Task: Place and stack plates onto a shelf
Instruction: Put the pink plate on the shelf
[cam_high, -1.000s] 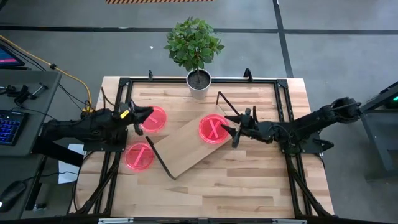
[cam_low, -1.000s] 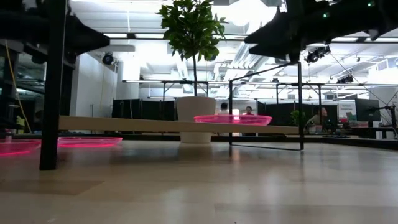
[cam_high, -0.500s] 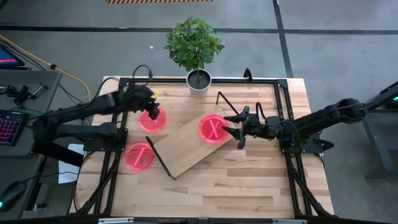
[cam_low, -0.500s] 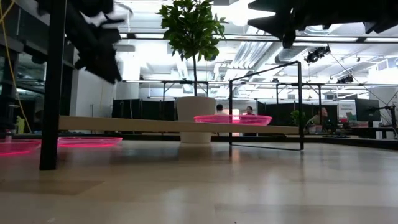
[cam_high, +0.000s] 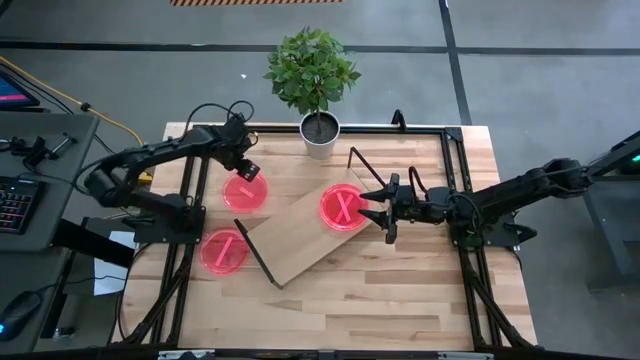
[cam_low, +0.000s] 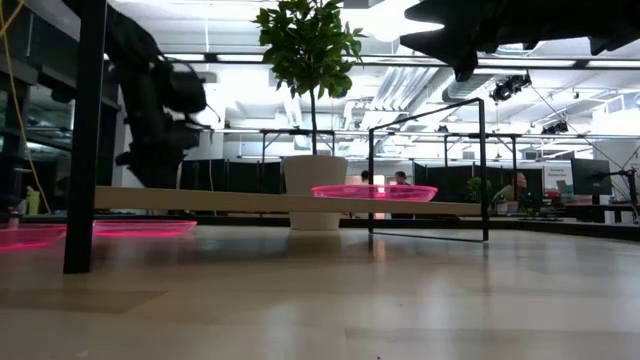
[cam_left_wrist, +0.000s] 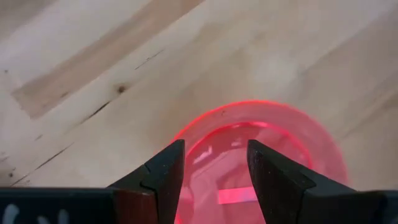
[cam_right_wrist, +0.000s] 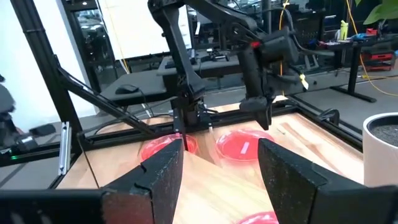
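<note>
Left claw (cam_high: 243, 163) hangs over the far edge of the rear table plate (cam_high: 246, 192), fingers parted, holding nothing; wrist view shows that plate (cam_left_wrist: 261, 155) directly ahead and below between the 2 fingers, rim nearest the tips, so the coming move looks like a straight drop onto the rim, no sideways shift needed. It's a round plate, so no long axis to match; what counts is that 1 finger goes inside the rim and 1 outside. A 2nd plate (cam_high: 224, 250) lies nearer the front on the table, just beside the shelf's (cam_high: 300, 245) front-left end. The shelf runs diagonally, front-left to rear-right, w/ 1 plate (cam_high: 344, 208) already on its rear-right part. That target lies to the right of the left claw, w/ the shelf edge between. Right claw (cam_high: 372, 207) sits just beside the shelf plate on its right side, fingers spread, empty, waiting. Left arm is clearly nearer both table plates, so the pick is prob. its job.
</note>
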